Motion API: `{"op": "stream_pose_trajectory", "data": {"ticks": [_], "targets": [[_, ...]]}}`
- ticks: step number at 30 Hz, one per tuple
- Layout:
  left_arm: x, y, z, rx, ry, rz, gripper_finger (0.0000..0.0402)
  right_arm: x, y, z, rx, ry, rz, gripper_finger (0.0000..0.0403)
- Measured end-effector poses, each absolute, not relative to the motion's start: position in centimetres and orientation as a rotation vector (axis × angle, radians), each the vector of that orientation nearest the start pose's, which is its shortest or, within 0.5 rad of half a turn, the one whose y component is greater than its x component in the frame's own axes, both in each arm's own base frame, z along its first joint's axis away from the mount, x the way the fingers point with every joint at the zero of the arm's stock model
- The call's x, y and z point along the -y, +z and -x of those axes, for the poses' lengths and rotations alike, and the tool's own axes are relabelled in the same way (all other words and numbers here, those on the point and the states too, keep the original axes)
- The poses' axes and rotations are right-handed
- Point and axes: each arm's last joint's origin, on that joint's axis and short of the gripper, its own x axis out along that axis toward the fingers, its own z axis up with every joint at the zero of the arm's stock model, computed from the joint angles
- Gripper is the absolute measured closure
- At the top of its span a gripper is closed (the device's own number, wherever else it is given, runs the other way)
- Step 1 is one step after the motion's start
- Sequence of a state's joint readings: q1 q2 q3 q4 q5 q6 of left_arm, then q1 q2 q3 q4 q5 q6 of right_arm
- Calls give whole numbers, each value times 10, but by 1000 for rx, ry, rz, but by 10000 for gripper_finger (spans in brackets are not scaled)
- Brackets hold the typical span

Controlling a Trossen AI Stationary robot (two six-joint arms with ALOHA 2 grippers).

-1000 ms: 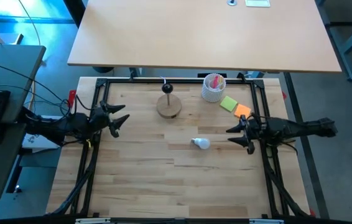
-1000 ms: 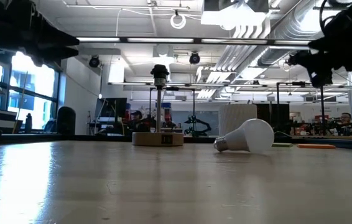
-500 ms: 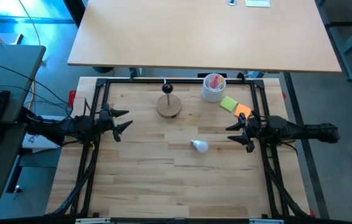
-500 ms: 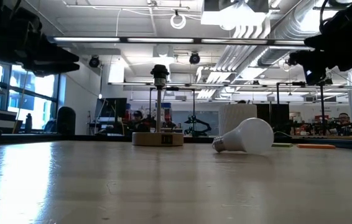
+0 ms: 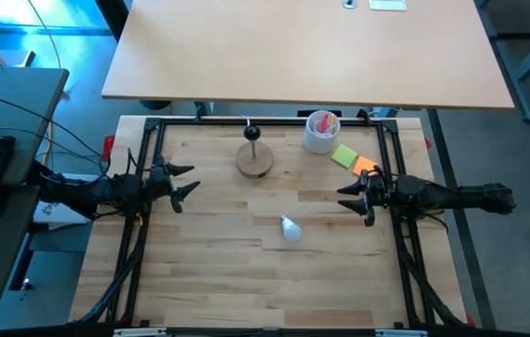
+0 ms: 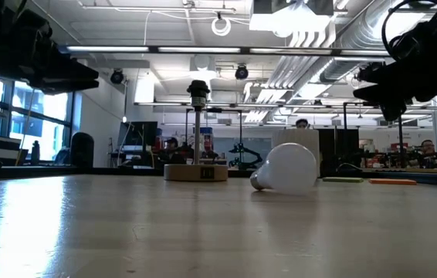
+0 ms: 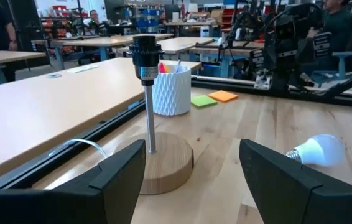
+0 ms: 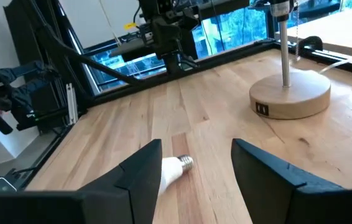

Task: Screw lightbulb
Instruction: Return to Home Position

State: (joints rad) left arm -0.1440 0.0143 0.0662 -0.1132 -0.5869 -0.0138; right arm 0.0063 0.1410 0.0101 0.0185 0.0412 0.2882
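- Table [image 5: 209, 271]: pale wood planks in a black frame.
- Left gripper [image 5: 186, 181]: at the table's 9 o'clock edge, fingers apart, holding nothing.
- Right gripper [image 5: 347, 198]: at 3 o'clock, fingers spread, empty.
- Lamp [image 5: 255, 161]: toward 12 o'clock, with its socket bare. The small dark label on its base is too small to read.
- Bulb [image 5: 289, 227]: on its side near the table's centre, at 5 o'clock from the lamp. Its long axis runs 11 to 5, with the screw base toward 11. In the right wrist view a finger [image 8: 143, 174] partly hides the globe.
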Motion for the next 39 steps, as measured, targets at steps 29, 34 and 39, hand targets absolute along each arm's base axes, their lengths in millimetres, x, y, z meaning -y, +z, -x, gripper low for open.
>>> {"op": "stream_pose_trajectory", "data": {"ticks": [29, 34, 39], "targets": [[-1, 174, -94, 77, 415, 43, 149, 0, 171, -97, 59, -34, -289, 213], [-4, 174, -93, 78, 449, 42, 149, 0, 170, -97, 42, -33, -289, 213], [-6, 174, -93, 78, 477, 41, 149, 0, 168, -98, 32, -34, -289, 213]]}}
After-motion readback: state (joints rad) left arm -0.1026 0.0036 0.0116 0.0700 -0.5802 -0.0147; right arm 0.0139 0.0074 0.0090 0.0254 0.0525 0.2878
